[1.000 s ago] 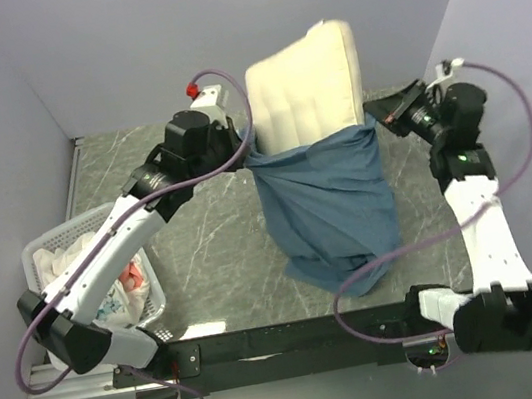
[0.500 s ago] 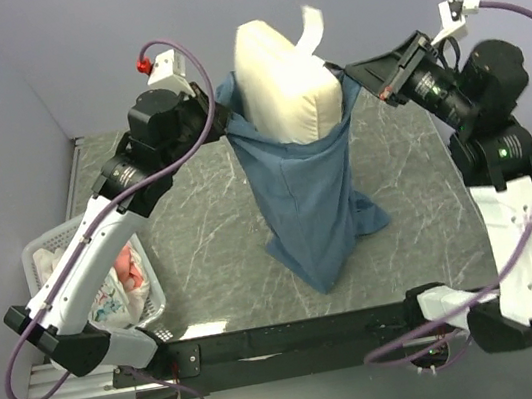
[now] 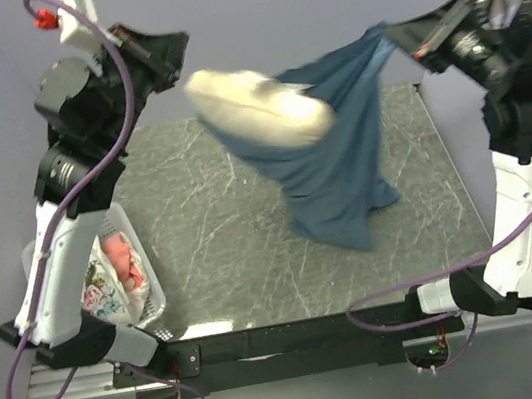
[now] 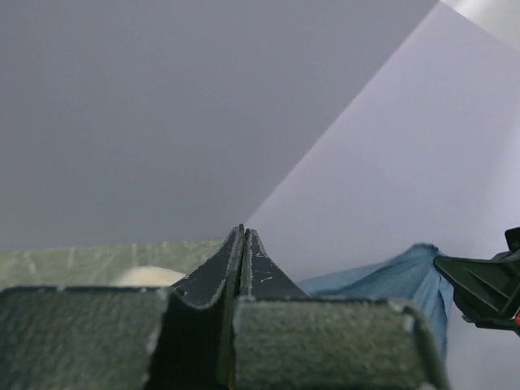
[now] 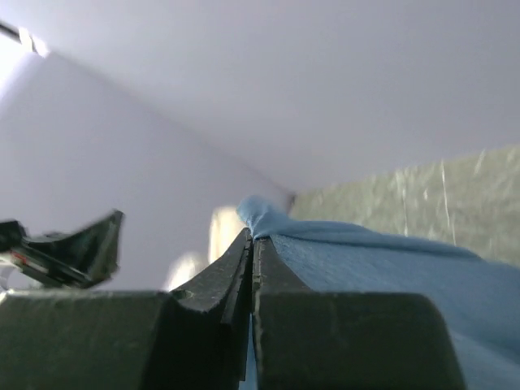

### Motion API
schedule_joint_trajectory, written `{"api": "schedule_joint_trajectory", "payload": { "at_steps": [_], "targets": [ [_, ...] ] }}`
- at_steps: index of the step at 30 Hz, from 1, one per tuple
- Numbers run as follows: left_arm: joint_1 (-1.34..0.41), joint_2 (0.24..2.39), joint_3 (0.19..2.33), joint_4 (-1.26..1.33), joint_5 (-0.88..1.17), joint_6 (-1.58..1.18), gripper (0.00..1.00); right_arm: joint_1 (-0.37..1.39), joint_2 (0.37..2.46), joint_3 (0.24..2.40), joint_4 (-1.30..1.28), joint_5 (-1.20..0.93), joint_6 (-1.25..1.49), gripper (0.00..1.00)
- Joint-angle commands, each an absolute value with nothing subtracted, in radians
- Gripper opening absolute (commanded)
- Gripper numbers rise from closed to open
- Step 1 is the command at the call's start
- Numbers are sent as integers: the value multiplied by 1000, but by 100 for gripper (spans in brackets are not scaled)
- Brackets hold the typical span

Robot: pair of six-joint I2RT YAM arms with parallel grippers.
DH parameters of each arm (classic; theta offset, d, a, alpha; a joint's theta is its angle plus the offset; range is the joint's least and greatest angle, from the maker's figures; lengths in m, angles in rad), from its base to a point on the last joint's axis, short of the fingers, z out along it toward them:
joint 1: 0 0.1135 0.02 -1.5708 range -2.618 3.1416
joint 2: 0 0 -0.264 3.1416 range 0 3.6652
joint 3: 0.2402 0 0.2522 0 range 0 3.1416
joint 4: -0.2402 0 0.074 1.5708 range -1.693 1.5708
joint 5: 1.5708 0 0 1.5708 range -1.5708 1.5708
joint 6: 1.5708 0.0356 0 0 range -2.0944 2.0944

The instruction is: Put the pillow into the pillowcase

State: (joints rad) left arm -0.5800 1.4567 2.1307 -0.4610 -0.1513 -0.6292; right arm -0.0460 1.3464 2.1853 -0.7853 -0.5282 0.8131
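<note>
Presently: pillow half inside pillowcase, aloft over the far middle of the table.
Detail: the right gripper, high at the right, was clenched on one corner of the case mouth; the left gripper, high at the left, was clenched on nothing visible and stood apart from the cloth. The pillow's long axis ran from far left down to near right. Its bare end pointed left toward the left gripper, and its other end lay buried in the case, which sagged toward the table. Risk, as judged: held by one corner only, the mouth gaped sideways, so any swing or jolt could let the pillow slide out leftward and drop.
</note>
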Motion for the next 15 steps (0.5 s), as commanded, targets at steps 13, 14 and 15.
{"api": "schedule_joint_trajectory", "payload": {
  "at_steps": [13, 14, 15],
  "targets": [
    [-595, 1151, 1273, -370, -201, -1079, 37, -9, 1227, 2008, -531, -628, 804, 3],
    [-623, 1122, 1226, -365, -224, -1100, 39, -5, 1229, 2019, -544, -612, 792, 3],
    [-643, 1091, 1179, -348, -271, -1109, 43, 41, 1238, 2029, -555, -585, 779, 3]
  ]
}}
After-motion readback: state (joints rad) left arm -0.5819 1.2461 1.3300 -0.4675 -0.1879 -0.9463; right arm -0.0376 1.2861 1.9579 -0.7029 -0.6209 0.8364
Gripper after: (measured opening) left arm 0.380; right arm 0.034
